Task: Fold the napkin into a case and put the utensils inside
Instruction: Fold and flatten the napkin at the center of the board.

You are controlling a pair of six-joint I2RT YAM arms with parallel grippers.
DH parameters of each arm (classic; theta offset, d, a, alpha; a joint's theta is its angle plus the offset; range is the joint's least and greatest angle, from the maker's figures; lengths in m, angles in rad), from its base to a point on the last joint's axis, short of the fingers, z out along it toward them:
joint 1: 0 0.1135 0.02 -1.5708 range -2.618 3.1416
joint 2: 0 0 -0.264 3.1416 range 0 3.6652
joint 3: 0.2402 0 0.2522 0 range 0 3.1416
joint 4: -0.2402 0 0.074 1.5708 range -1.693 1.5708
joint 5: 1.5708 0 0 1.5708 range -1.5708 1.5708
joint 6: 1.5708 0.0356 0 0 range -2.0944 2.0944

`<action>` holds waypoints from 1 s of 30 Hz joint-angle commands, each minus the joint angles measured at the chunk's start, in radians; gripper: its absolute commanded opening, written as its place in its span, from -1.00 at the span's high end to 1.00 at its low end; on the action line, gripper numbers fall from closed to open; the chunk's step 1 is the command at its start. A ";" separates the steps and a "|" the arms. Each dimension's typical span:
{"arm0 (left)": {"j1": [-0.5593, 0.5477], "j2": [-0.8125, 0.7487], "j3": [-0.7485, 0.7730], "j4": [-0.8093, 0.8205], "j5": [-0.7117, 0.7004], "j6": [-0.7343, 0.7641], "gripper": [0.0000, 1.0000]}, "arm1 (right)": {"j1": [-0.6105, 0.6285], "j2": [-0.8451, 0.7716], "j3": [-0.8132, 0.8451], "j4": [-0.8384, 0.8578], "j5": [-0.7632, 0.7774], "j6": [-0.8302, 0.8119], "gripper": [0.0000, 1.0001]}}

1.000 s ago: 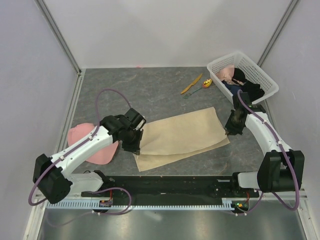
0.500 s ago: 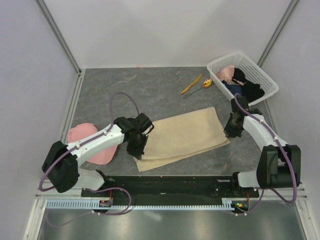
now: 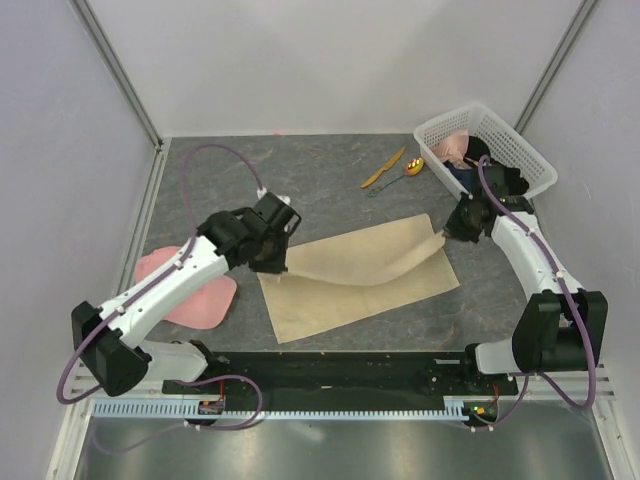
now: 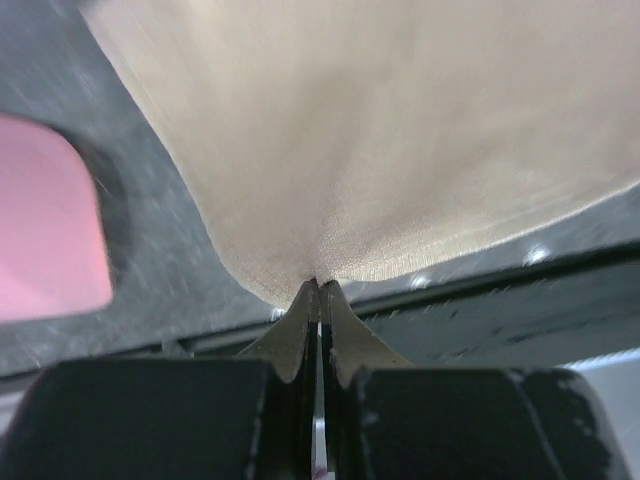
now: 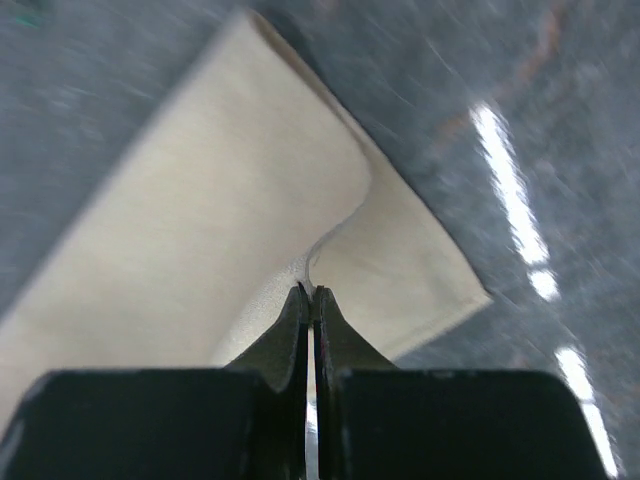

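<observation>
The beige napkin (image 3: 350, 275) lies folded in the middle of the grey table, its upper layer lifted at both ends. My left gripper (image 3: 278, 262) is shut on the napkin's left edge; the left wrist view shows the cloth (image 4: 380, 140) pinched at the fingertips. My right gripper (image 3: 447, 232) is shut on the napkin's right edge, with the cloth (image 5: 200, 250) curling up between the tips. The orange knife (image 3: 383, 168) and the spoon (image 3: 403, 172) with a yellow bowl and green handle lie at the back, left of the basket.
A white basket (image 3: 515, 150) with dark and pink clothes stands at the back right. A pink cap (image 3: 190, 290) lies on the table at the left, also in the left wrist view (image 4: 45, 225). Grey walls enclose the table.
Both grippers have moved toward the back and up, drawing the napkin's upper layer with them. More of the lower layer now shows at the front.
</observation>
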State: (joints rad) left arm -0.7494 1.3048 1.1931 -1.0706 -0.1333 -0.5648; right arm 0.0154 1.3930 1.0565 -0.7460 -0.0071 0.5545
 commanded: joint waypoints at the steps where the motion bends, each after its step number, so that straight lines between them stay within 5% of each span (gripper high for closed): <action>1: 0.102 0.010 0.137 0.044 -0.180 0.047 0.96 | -0.002 0.043 0.176 0.135 -0.132 0.080 1.00; 10: 0.419 0.243 0.358 0.307 -0.227 0.298 0.96 | 0.000 0.385 0.572 0.212 -0.208 0.125 1.00; 19: 0.446 0.347 0.481 0.388 -0.135 0.345 0.96 | -0.002 0.541 0.813 0.189 -0.255 0.122 1.00; 30: 0.444 0.094 0.175 0.345 -0.001 0.281 0.96 | -0.002 0.374 0.597 0.108 -0.245 0.053 1.00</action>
State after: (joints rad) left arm -0.3050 1.5333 1.4391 -0.7151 -0.2089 -0.2733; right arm 0.0166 1.9095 1.7439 -0.5694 -0.2707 0.6544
